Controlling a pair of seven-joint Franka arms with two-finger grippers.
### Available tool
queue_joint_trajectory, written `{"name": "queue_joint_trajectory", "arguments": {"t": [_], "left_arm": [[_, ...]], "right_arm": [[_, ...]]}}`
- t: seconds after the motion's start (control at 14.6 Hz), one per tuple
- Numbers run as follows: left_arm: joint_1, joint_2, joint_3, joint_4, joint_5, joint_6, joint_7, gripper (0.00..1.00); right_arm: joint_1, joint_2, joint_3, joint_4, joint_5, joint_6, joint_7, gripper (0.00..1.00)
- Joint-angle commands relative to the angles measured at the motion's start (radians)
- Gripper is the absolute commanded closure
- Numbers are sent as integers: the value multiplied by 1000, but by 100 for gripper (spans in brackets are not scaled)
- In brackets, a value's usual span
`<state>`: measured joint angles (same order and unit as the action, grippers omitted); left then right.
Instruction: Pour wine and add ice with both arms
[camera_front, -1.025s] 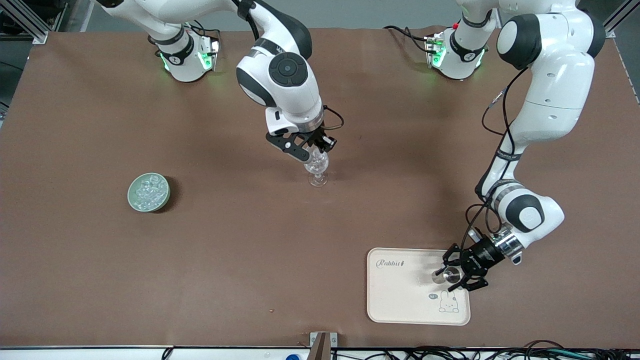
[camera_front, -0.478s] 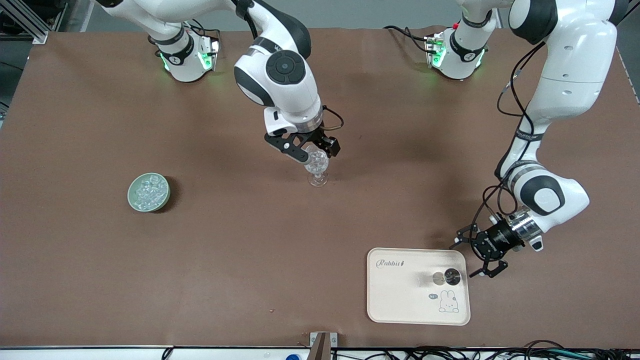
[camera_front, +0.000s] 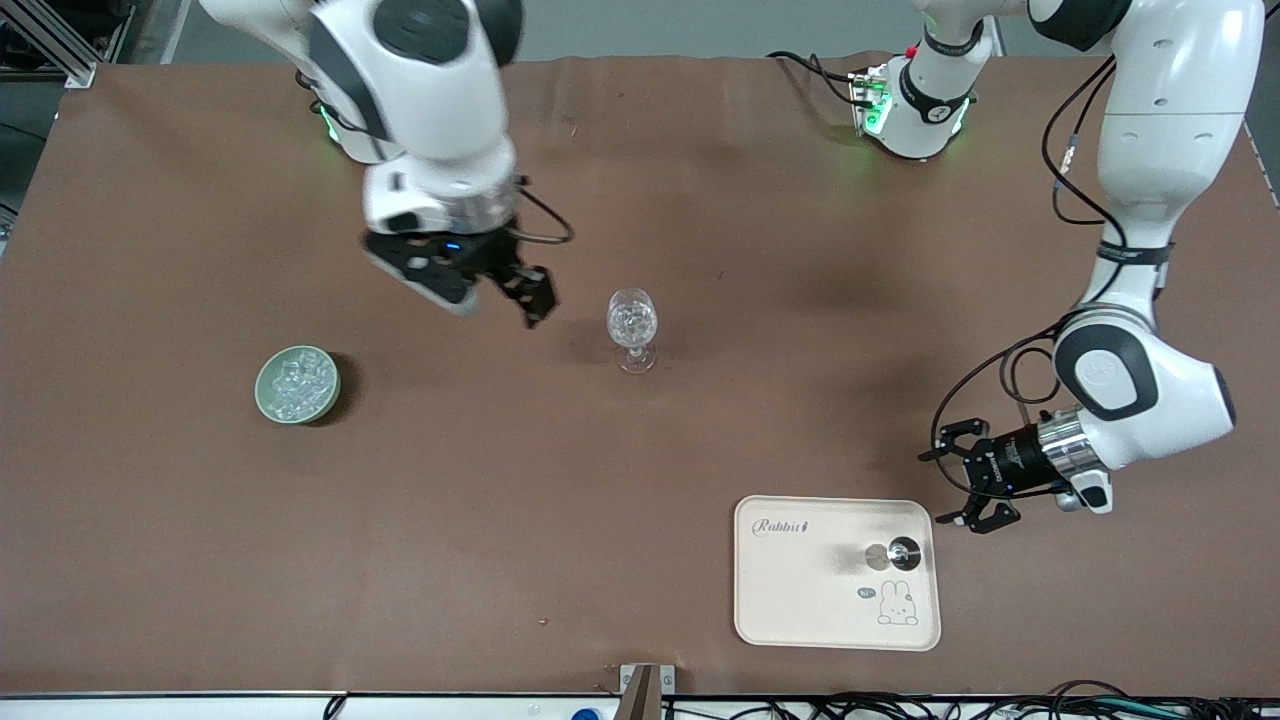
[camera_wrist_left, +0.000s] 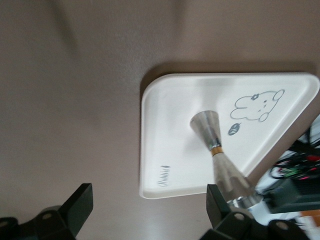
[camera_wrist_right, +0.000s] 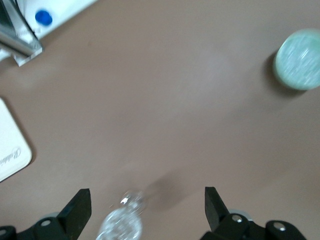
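Now, at frame's left, ice (camera_front: 297, 384) heaped in green bowl (camera_front: 268, 402); right gripper (camera_front: 492, 296) spread empty beside stemmed glass (camera_front: 632, 326) at centre; lower right, left gripper (camera_front: 958, 476) spread empty beside tray (camera_front: 800, 600) holding metal jigger.

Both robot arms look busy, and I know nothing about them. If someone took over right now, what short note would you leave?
Left gripper: open, empty, over the table beside the tray.
Right gripper: open, empty, over the table between the stemmed glass and the green bowl.
Metal jigger stands on the tray.
Glass stands mid-table with ice in it; more ice sits in the bowl.
Done, apparently: ice added, jigger set down. Whether wine was poured cannot be told.
Left: possibly nothing; check the glass.
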<state>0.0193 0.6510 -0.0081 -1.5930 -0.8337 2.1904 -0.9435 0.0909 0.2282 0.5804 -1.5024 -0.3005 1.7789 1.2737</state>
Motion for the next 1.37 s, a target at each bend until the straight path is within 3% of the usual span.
{"name": "queue_joint_trajectory", "arguments": {"t": [0.0, 0.21, 0.41, 0.68, 0.82, 1.03, 1.3], "left_arm": [[-1, 10, 60, 137, 149, -161, 2, 0], [-1, 12, 83, 217, 270, -172, 9, 0], [-4, -26, 74, 232, 396, -175, 20, 0], [-9, -140, -62, 206, 723, -178, 100, 0], [-12, -207, -96, 159, 780, -182, 126, 0], [-19, -359, -96, 38, 785, -214, 299, 0], [-39, -552, -87, -106, 783, -261, 481, 0]], "right_arm": [[-98, -92, -32, -42, -9, -25, -158, 0], [-96, -153, -180, -45, 44, -67, -420, 0], [-91, -194, -350, -51, 118, -76, -659, 0], [-94, -224, -551, -53, 204, -128, -994, 0], [-108, -225, -606, -53, 227, -133, -1111, 0], [-164, -221, -611, -45, 302, -119, -1148, 0], [-157, -222, -614, -39, 302, -133, -1149, 0]]}}
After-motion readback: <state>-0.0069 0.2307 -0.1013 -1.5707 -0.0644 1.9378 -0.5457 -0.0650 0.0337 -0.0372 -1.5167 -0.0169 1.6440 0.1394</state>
